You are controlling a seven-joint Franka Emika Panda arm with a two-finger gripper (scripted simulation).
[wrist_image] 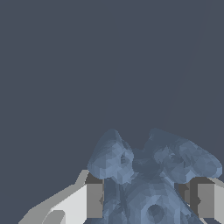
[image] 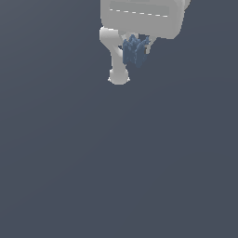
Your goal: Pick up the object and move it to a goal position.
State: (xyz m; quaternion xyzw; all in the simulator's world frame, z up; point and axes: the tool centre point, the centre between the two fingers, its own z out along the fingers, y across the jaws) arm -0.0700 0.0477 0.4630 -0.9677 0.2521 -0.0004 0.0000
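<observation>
The object (image: 135, 51) is a small dull-blue lump with a jagged outline. It hangs under the white gripper body at the top of the exterior view, above the plain dark floor. My gripper (image: 132, 64) is shut on it. One white finger (image: 118, 69) shows on the exterior view's left of the lump; the other is mostly hidden behind it. In the wrist view the object (wrist_image: 153, 173) fills the gap between the two finger pads (wrist_image: 94, 201) of the gripper (wrist_image: 148, 201), touching both.
A plain dark grey-blue floor (image: 119, 162) fills both views. No other object, container, edge or goal marker shows.
</observation>
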